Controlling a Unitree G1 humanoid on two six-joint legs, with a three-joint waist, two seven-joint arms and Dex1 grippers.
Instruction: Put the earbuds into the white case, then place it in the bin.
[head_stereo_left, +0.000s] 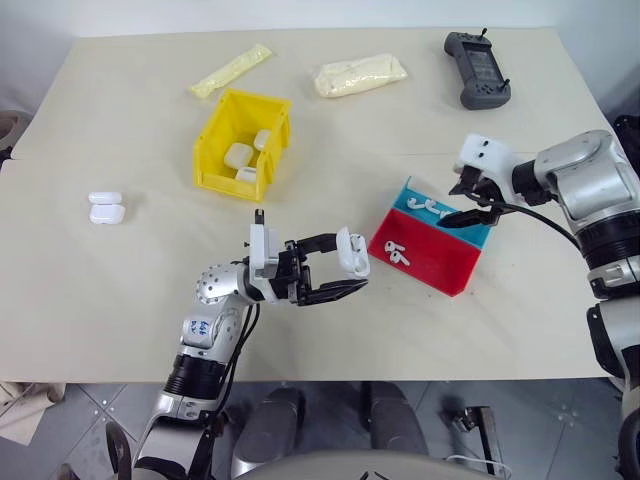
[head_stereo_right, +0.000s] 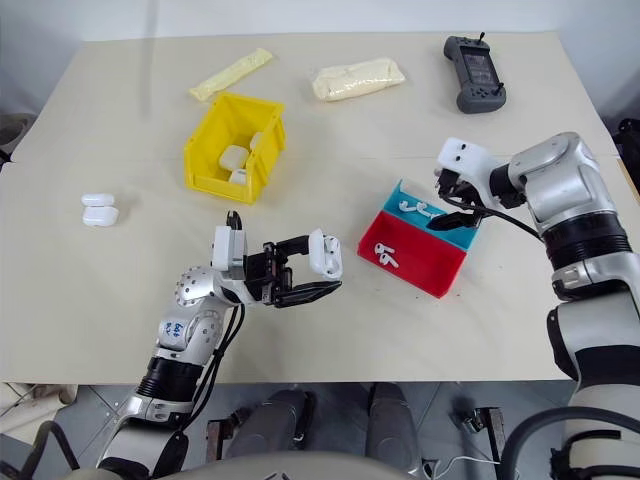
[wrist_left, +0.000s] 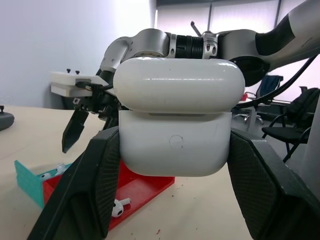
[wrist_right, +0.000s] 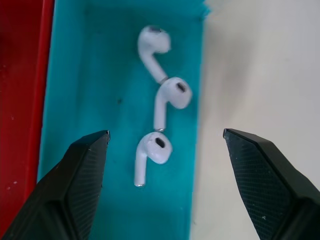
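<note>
My left gripper is shut on the white case, holding it above the table near the front; in the left wrist view the case sits between both black fingers with its lid on top. My right gripper hangs open just over the teal compartment of the tray. The right wrist view shows three earbuds lying in that compartment between the spread fingertips of that gripper. More earbuds lie in the red compartment. The yellow bin stands behind, with three white cases inside.
The red and blue tray sits right of centre. One more white case lies at the left. Two cream pouches and a black controller lie along the far edge.
</note>
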